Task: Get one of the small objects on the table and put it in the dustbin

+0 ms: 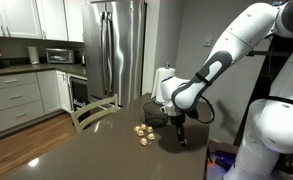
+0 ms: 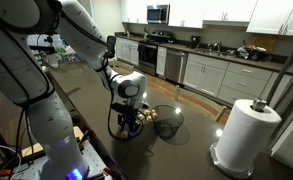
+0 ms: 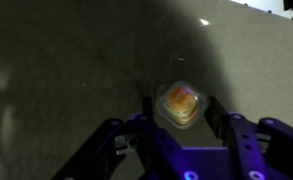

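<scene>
Down low at the dark desk (image 1: 96, 150) with the gripper (image 1: 180, 139). Fingers (image 3: 224, 125) on both sides of 1 small yellow object (image 3: 180, 103), very close; cannot tell if pinching it. More small objects (image 1: 143, 132) just beside. Wire dustbin (image 2: 174, 128) near; cannot tell what is inside.

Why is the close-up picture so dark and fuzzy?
The wrist view is dim and soft: a big shadow covers the table, only the object glows orange, and there is a glare spot at top right. In an exterior view the fridge shines bright and the room is well lit.
</scene>
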You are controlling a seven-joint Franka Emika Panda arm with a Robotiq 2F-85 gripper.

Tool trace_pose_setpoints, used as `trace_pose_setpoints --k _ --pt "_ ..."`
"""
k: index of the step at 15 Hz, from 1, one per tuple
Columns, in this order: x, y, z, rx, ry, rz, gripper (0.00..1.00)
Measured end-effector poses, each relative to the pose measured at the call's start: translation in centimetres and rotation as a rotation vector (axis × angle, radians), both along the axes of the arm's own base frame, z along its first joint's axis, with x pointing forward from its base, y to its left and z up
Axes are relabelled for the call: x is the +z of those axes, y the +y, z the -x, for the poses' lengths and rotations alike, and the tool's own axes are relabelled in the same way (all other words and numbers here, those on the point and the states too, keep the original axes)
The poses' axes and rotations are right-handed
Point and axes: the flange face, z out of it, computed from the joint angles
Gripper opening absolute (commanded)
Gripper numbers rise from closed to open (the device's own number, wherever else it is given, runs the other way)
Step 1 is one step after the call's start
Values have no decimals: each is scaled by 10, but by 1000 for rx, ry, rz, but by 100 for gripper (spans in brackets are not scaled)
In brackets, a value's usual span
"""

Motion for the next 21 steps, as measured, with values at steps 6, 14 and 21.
trace_pose_setpoints --k 6,14,21 --pt "3 -5 -2 -1 -9 8 9" --pt "24 -6 9 -15 42 11 10" --pt "65 2 6 31 -33 106 10"
